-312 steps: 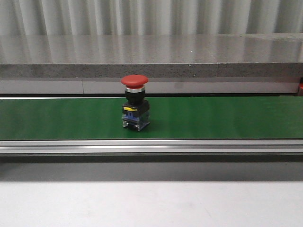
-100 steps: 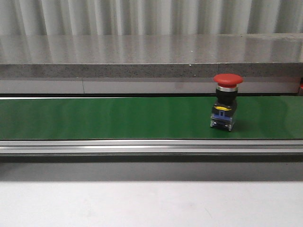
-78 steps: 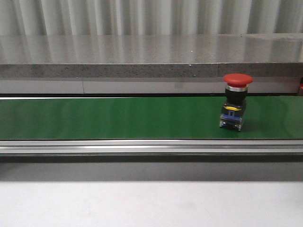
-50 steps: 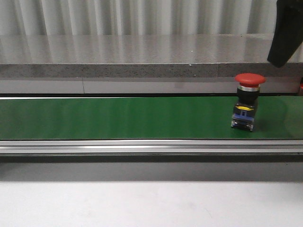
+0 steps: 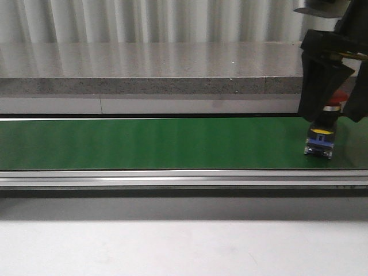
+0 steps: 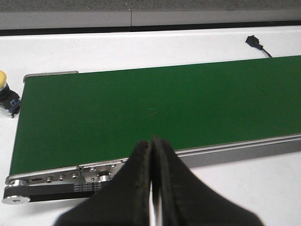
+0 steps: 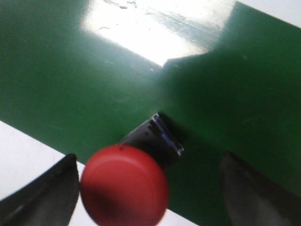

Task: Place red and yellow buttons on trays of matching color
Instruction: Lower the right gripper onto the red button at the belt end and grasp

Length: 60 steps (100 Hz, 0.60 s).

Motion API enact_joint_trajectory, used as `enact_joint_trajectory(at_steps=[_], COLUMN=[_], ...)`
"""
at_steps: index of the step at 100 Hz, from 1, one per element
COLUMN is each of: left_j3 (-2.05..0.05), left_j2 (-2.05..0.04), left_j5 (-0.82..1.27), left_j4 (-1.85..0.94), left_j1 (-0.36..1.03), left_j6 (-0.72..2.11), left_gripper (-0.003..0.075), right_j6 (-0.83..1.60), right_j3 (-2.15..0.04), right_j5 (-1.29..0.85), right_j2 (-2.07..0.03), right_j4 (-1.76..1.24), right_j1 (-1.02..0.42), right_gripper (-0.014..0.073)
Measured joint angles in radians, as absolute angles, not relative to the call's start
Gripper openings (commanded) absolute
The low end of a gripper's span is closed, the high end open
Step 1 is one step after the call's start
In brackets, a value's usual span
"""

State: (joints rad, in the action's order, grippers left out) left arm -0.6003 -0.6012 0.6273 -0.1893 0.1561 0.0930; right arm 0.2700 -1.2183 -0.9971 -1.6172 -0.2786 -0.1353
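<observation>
- No brand, label or writing is showing clearly enough to read anywhere in these views.
- One red button (image 5: 322, 133) is standing upright on the green belt (image 5: 149, 144), near the belt's right end in the front view; its red cap (image 7: 123, 185) is filling the lower part of the right wrist view, with the dark body and clear blue-tinted base under it.
- One yellow button (image 6: 6, 94) is standing upright off the belt, on the white table (image 6: 155, 47) just beside the belt's end, seen only at the edge of the left wrist view.
- One right gripper (image 5: 330, 86) is hanging over the red button, its two dark fingers (image 7: 44, 188) spread wide on either side of the cap; whether either finger is touching the cap is not clear, and the cap sits close to one of them.
- One left gripper (image 6: 153, 188) is sitting near the belt's metal side rail (image 6: 235, 149), its two fingers pressed together with nothing between them.
- One small black plug with a cable (image 6: 255, 42) is resting on the white table beyond the belt.
- One grey stone-like ledge (image 5: 144, 69) is running behind the belt, with a ribbed wall (image 5: 161, 20) above it.
- No trays are appearing in any view.
</observation>
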Motion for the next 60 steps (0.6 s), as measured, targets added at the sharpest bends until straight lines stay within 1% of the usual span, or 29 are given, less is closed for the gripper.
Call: enact_joint_trajectory(at_steps=[3, 10, 15, 20, 26, 41, 60], left_j3=[-0.600, -0.600, -0.600, -0.600, -0.600, -0.600, -0.600], left_j2=[-0.601, -0.601, -0.601, -0.601, -0.601, -0.601, -0.601], left_j5=[0.627, 0.627, 0.627, 0.627, 0.627, 0.627, 0.629], left_j4=[-0.189, -0.189, -0.189, -0.189, -0.189, -0.189, -0.189], left_j1=[0.156, 0.156, 0.156, 0.156, 0.156, 0.156, 0.156], left_j6=[0.093, 0.093, 0.093, 0.093, 0.093, 0.093, 0.093], left_gripper=[-0.0020, -0.0020, -0.0020, -0.0020, -0.0020, -0.0020, -0.0020], right_j6=[0.272, 0.272, 0.274, 0.274, 0.276, 0.268, 0.237], right_j3=[-1.218, -1.218, -1.218, -1.221, -1.223, -1.223, -1.223], right_j5=[-0.996, -0.987, -0.980, -0.972, -0.970, -0.973, -0.968], right_j2=[-1.621, -1.626, -1.626, -1.626, -1.623, -1.611, -1.553], right_j4=[-0.279, -0.279, -0.274, -0.268, -0.268, -0.265, -0.267], right_j1=[-0.135, -0.135, -0.135, -0.135, -0.135, -0.111, 0.027], right_gripper=[0.0388, 0.0270, 0.0213, 0.0178, 0.0160, 0.0162, 0.0162])
